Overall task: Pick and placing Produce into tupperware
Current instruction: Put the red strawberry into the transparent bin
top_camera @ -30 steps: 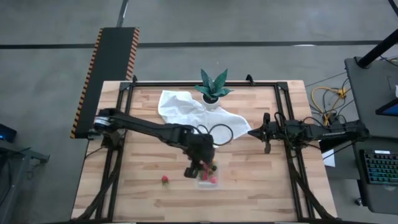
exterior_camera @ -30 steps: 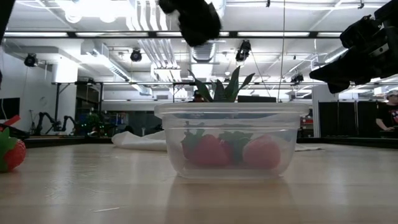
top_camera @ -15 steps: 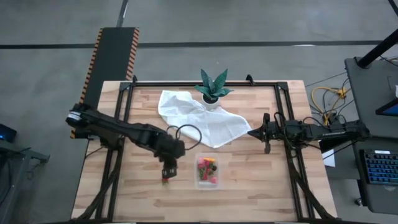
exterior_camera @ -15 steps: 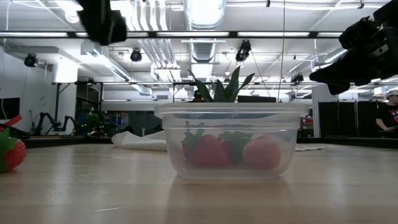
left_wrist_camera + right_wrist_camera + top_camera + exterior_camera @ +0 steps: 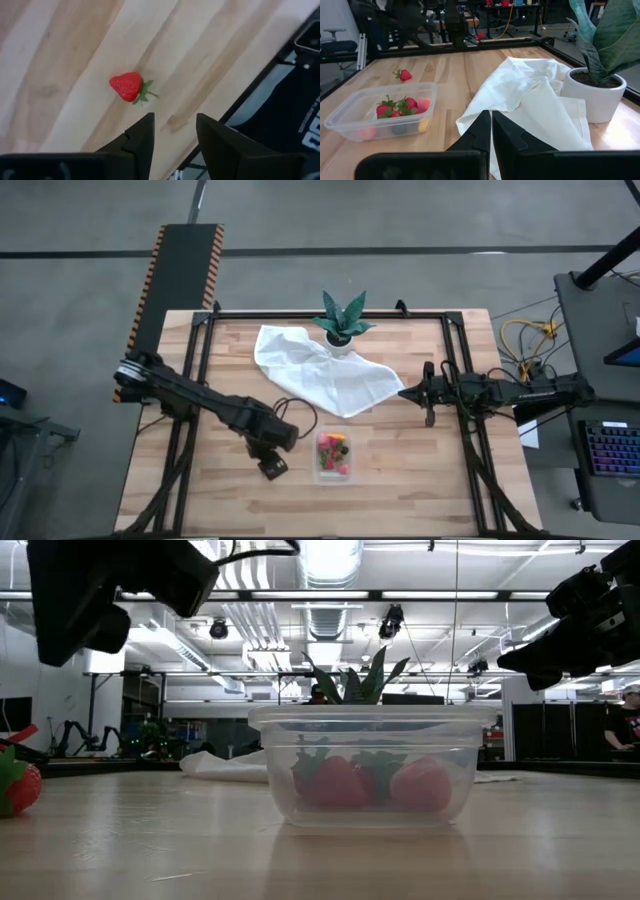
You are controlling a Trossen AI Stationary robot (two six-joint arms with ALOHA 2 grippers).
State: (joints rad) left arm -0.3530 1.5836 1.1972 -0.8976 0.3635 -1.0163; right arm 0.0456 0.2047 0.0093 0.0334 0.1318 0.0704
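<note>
The clear tupperware stands on the wooden table near its front edge. It holds several pieces of produce, mostly red strawberries. One loose strawberry lies on the table left of the tupperware, also visible in the low view. My left gripper hovers open above and just beside that strawberry, pointing steeply down, and hides it in the high view. My right gripper waits shut at the table's right side, held level.
A crumpled white cloth lies across the table's far middle. A potted green plant stands at the far edge behind it. The table's metal frame runs close to the loose strawberry at the near edge.
My left gripper has moved from over the tupperware toward the table's left and near edge, sinking a little and rolling about its own axis. It now hangs over the loose strawberry. The tupperware's contents, covered before, show again in the high view.
</note>
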